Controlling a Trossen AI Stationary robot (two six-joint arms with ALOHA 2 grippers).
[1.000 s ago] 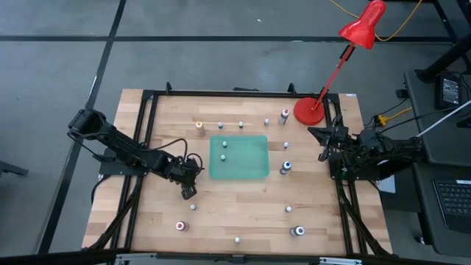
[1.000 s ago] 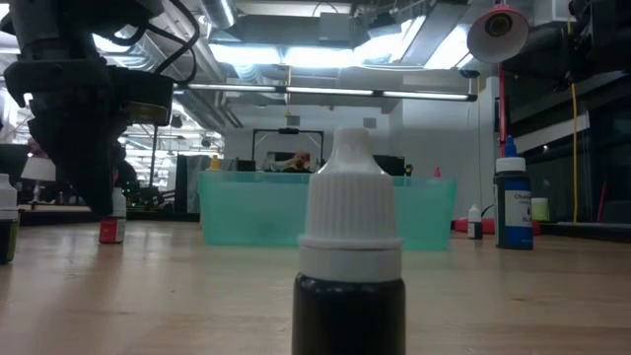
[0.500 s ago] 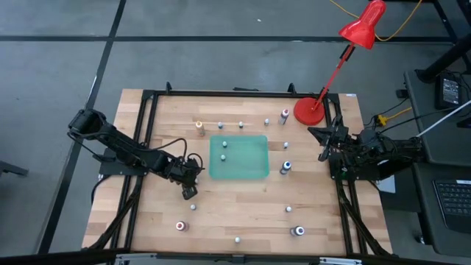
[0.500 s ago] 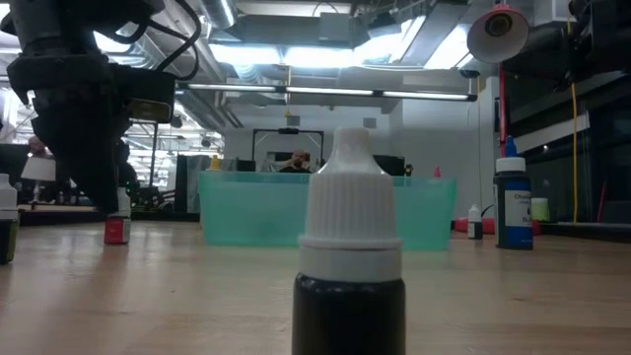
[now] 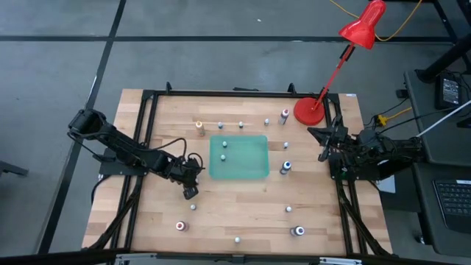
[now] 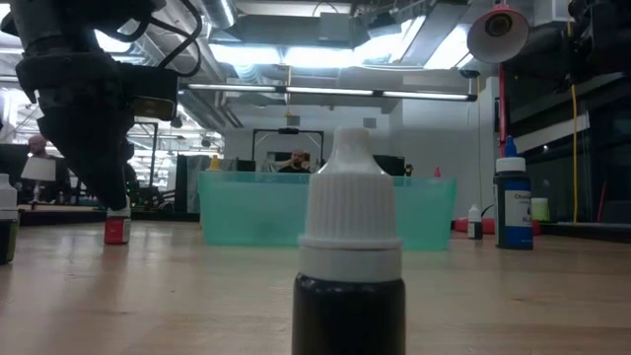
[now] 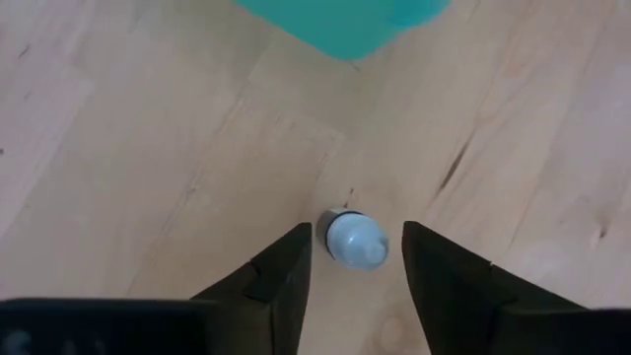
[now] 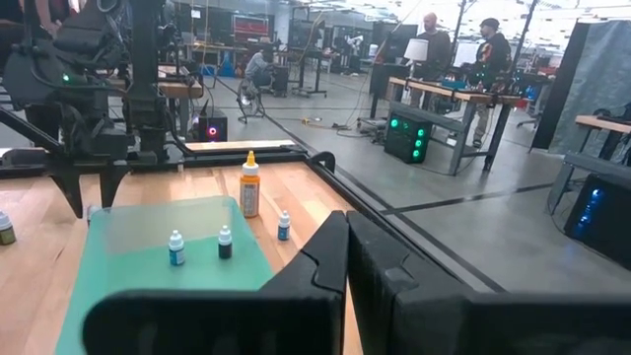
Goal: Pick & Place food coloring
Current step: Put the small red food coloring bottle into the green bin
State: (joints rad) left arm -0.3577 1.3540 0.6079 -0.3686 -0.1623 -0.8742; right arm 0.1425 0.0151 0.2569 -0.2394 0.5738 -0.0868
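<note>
Spreading across most of the high view, the wooden desk carries a black frame, with a red lamp standing at its far right corner. A clear green tray lies near the middle of the desk, with two small bottles in it. The food coloring is scattered over the boards all around the tray: a row along the far side, a few on the right, several toward the near edge.

The left hand hangs low over the desk just beside the tray's near left corner. In the left wrist view its fingers stand apart, one on each side of a white-capped bottle that stands upright on the wood, not touching it.

The right hand waits at the right edge of the desk, below the lamp base, its fingers pressed together.
</note>
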